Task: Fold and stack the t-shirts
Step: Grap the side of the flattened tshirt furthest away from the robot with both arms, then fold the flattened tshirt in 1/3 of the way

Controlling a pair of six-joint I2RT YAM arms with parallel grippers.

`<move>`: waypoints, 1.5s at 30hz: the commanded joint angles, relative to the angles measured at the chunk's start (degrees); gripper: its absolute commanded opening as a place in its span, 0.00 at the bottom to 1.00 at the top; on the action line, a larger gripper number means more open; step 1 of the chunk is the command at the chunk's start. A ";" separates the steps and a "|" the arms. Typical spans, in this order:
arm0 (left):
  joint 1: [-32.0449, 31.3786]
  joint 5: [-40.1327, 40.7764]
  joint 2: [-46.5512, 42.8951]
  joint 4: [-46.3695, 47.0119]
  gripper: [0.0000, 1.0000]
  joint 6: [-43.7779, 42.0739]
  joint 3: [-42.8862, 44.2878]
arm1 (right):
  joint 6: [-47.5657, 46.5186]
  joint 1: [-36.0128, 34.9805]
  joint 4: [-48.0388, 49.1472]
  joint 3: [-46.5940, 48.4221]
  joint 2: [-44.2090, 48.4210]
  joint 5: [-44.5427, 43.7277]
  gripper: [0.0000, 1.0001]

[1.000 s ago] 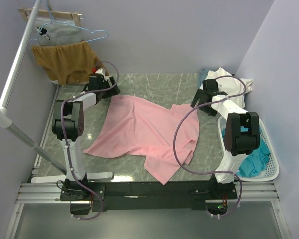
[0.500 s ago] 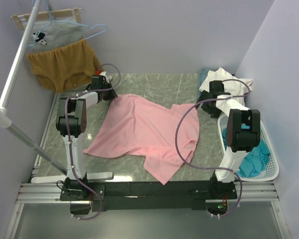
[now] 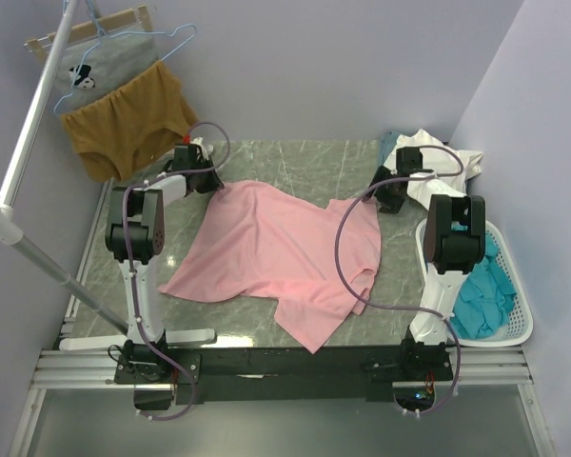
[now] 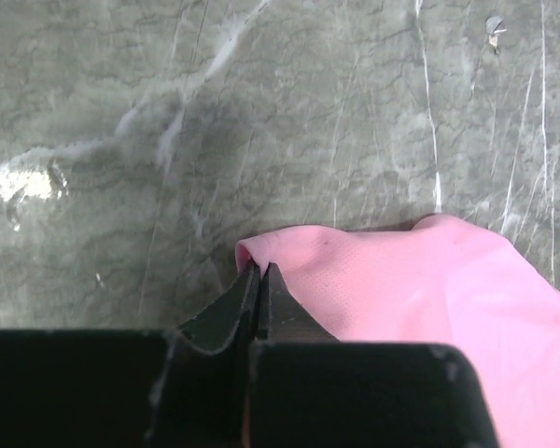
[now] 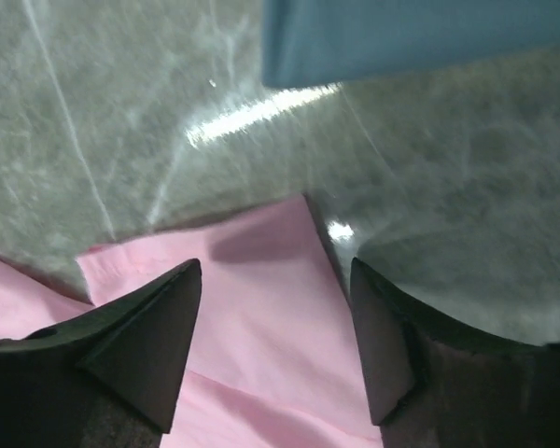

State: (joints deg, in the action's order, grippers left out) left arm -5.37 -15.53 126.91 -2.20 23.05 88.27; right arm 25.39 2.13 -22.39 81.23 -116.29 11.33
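Note:
A light pink t-shirt [image 3: 285, 248] lies spread and crumpled across the marble table. My left gripper [image 3: 212, 183] is at its far left corner, and the left wrist view shows that gripper [image 4: 259, 271] shut on a pinch of the pink t-shirt [image 4: 420, 289]. My right gripper [image 3: 385, 195] is at the far right corner. In the right wrist view it [image 5: 276, 266] stands open, its fingers astride the pink t-shirt's corner [image 5: 261, 308]. Behind it lie a cream-white t-shirt [image 3: 438, 157] and a grey-blue one [image 5: 411, 33].
A white basket [image 3: 514, 333] at the right edge holds teal t-shirts [image 3: 481, 290]. A mustard-brown garment [image 3: 128, 119] and a grey one [image 3: 100, 69] hang on hangers at the back left, beside a slanting white pole [image 3: 33, 114]. Walls close in on three sides.
My left gripper has closed on the pink shirt's corner. My right gripper has come down over the other far corner and its jaws have narrowed. The hanging garments have swung.

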 commanded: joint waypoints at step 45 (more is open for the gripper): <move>4.05 6.66 -17.66 -0.09 0.01 0.06 -7.93 | -4.65 -1.08 -4.15 18.27 -0.62 8.53 0.00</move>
State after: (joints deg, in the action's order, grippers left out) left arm -1.30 -9.39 109.69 -5.78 21.32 82.24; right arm 21.69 1.65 -27.99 103.02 -122.13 19.22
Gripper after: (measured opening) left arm 0.021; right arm 0.008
